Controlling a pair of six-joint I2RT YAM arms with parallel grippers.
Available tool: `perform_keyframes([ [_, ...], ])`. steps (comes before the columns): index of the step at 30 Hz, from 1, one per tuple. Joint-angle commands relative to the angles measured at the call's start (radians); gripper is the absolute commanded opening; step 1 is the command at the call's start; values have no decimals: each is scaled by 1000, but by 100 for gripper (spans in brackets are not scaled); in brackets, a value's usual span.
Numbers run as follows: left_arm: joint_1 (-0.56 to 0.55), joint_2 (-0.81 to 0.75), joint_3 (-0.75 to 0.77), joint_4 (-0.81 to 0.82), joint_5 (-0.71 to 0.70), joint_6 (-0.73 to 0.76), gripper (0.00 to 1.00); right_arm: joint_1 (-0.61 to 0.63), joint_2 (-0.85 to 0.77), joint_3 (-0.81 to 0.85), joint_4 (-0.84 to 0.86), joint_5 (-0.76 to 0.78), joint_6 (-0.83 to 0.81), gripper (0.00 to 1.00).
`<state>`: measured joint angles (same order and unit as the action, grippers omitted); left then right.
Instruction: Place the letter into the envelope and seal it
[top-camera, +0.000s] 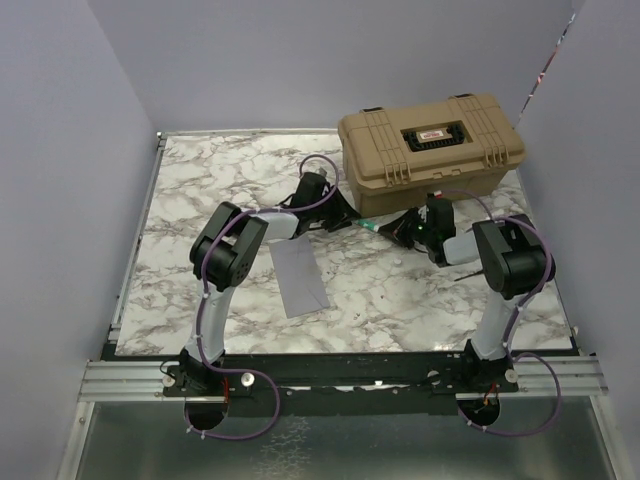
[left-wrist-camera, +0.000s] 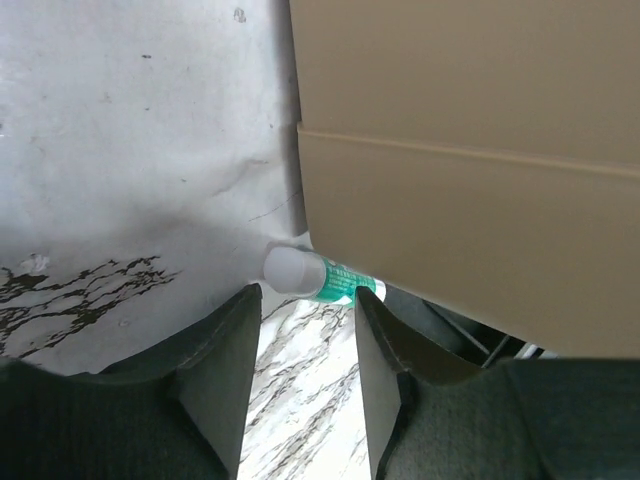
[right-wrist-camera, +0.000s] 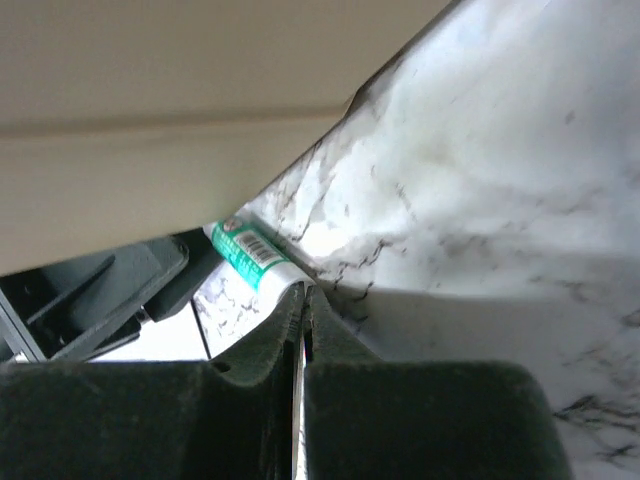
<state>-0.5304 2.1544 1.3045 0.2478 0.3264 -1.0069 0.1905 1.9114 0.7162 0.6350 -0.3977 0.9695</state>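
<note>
1. Top external view:
   - One envelope (top-camera: 300, 278) lies flat on the marble table (top-camera: 200, 190), below centre of the frame. Its long axis runs nearly up and down the picture.
   - No letter shows as a separate sheet, so it is either inside the envelope or hidden.
   - One glue stick (top-camera: 368, 226) sits right of centre, between the left gripper (top-camera: 350, 219) and the right gripper (top-camera: 392, 228). Its long axis runs left to right.
   - One tan toolbox (top-camera: 430, 140) stands in the upper right.
   - The envelope lies down-left of both grippers and nearer the left arm.

2. Left wrist view:
   - The left gripper's fingers (left-wrist-camera: 225, 350) stand apart with nothing between them.
   - The stick's white cap (left-wrist-camera: 290, 268) lies just beyond the fingertips, at mid-frame. The green body runs off to the right along the bottom edge of the toolbox (left-wrist-camera: 460, 150).
   - The cap end therefore points at this gripper, and a straight advance would probably bring the fingers around it.
   - No envelope shows in this view.

3. Right wrist view:
   - The right gripper (right-wrist-camera: 303, 295) has its pads pressed together at lower centre.
   - The other end of the one glue stick (right-wrist-camera: 250, 255) meets their tips from the upper left. Whether that end is actually pinched cannot be told.
   - The toolbox (right-wrist-camera: 150, 100) fills the upper left.
   - Neither envelope nor letter shows in this view.
</note>
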Motion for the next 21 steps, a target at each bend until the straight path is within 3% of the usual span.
perform_keyframes([
  [1, 7, 2, -82, -90, -30, 59, 44, 43, -39, -52, -79, 52, -87, 5],
  [6, 12, -53, -159, -95, -53, 82, 43, 97, -118, -99, -98, 117, -149, 9],
  [11, 27, -110, -211, -107, -81, 107, 45, 116, -229, -120, -230, 242, -233, 13],
  [16, 43, -141, -228, -118, -74, 117, 49, 145, -298, -112, -289, 328, -384, 33],
  [21, 58, -184, -241, -129, -75, 125, 51, 180, -314, -79, -269, 284, -538, 55],
])
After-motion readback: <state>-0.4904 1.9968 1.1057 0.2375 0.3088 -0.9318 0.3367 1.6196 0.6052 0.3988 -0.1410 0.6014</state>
